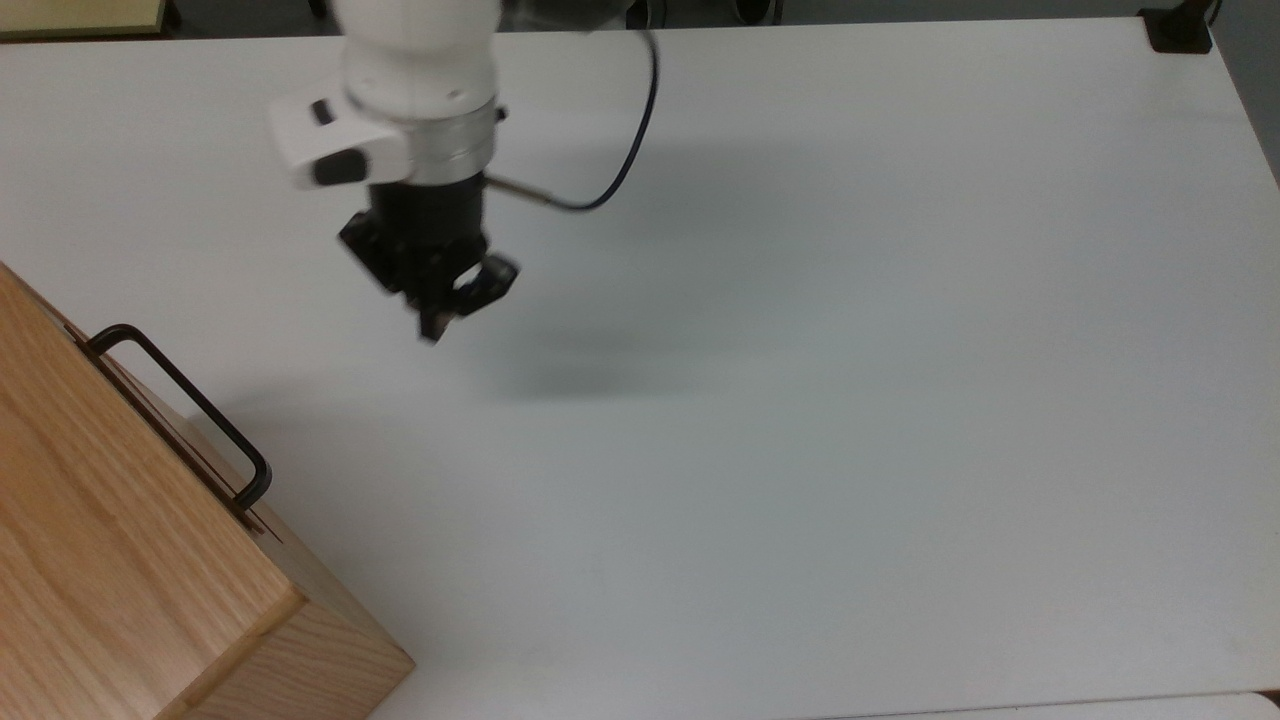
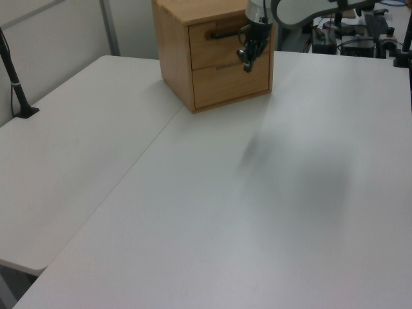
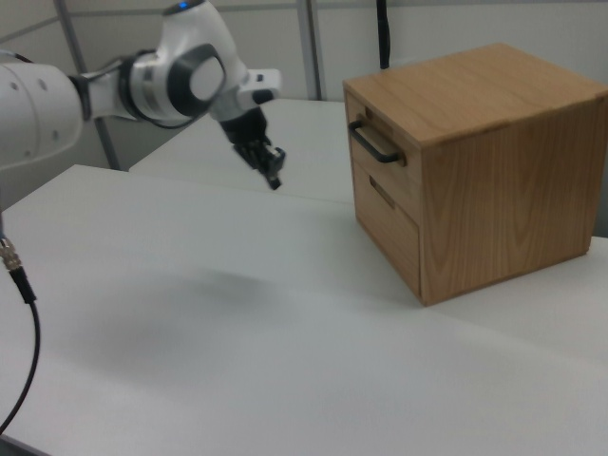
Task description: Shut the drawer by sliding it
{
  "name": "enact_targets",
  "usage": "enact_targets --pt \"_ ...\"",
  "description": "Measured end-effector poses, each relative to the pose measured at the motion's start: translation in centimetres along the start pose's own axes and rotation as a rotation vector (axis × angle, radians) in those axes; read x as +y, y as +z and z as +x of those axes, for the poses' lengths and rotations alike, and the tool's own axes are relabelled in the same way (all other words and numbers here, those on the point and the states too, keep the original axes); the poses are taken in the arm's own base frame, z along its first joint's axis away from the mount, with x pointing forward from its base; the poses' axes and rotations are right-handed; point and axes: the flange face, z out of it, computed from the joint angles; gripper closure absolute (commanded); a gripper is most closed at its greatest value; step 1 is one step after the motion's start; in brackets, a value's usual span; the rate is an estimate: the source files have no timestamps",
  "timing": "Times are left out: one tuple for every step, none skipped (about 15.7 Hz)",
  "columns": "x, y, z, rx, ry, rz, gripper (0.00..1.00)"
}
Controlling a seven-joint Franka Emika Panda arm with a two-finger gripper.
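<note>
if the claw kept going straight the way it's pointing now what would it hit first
Most likely the bare white table. The claw points down, well clear of the drawer. Exact landing spot is hard to judge.

Bare table (image 1: 850, 400) lies open all around (only the cabinet (image 3: 494, 161) blocks one corner).

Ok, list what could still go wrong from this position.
1. The drawer looks flush with the cabinet, but the views cannot rule out a slight gap; it may not be fully seated.
2. The gripper hangs low over the table; a careless descent could strike it.
</note>
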Motion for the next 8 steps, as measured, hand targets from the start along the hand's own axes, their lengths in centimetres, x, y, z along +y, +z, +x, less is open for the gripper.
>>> enact_targets --pt "-0.5 -1.1 -1.0 -0.049 -0.058 -0.010 1.00" --pt "-0.9 -2.3 -2.0 -0.093 -0.112 -0.014 1.00" --pt "-1.1 -3.5 -2.9 -0.134 -0.158 -0.016 1.00" --pt "-1.3 -4.8 -3.8 -0.169 -0.189 -0.015 1.00" --pt "-1.2 -6.0 -4.5 -0.190 -0.205 -0.009 1.00" --pt "-0.9 -7.1 -5.1 -0.198 -0.211 0.003 1.00" --pt "-0.5 -8.0 -5.7 -0.200 -0.209 0.014 1.00" --pt "0.0 -8.8 -6.3 -0.199 -0.207 0.021 1.00"
